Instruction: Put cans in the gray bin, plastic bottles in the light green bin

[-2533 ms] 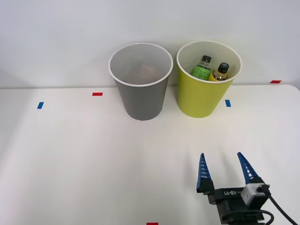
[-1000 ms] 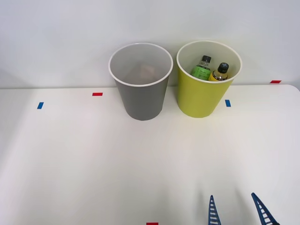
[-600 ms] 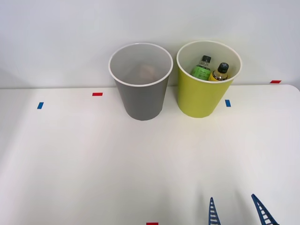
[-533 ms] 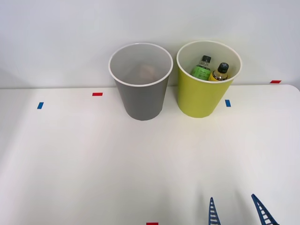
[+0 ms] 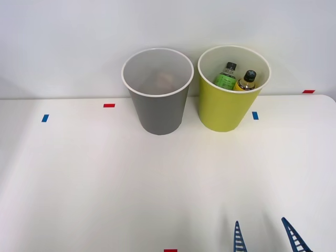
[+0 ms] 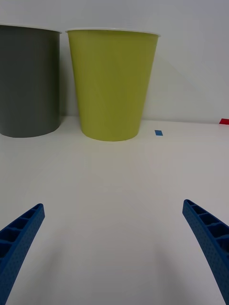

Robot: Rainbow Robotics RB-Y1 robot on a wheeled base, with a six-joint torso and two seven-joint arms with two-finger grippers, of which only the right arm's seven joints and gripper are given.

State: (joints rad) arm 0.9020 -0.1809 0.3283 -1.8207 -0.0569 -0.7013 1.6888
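At the near edge of the white desk [image 5: 105, 178], the right pincer [image 5: 266, 237] sits low with its two blue ribbed fingers [image 5: 239, 239] spread wide and nothing between them. From the wrist camera the same pincer [image 6: 114, 248] shows one finger at each corner, bare desk [image 6: 114, 190] between them.

A small red tape mark [image 5: 170, 250] lies at the near edge, to the left of the pincer. Farther on, the middle of the desk is bare white surface.

At the far side, two bins stand upright, just beside each other and near the wall. The gray bin [image 5: 157, 113] is on the left; something pale and reddish lies at its bottom, too faint to make out. The light green bin [image 5: 226, 113] on the right holds two plastic bottles, both with black caps: the dark bottle with the green label [image 5: 227, 76] and the yellow-orange bottle [image 5: 247, 81], side by side and leaning against the inner wall.

A blue tape mark [image 5: 255, 115] lies just right of the green bin, a red tape mark [image 5: 109, 105] left of the gray bin, another blue mark [image 5: 45, 118] farther left, and a red mark [image 5: 308, 91] at the far right edge.

In the wrist view the gray bin [image 6: 28, 86] and light green bin [image 6: 112, 86] stand directly ahead.
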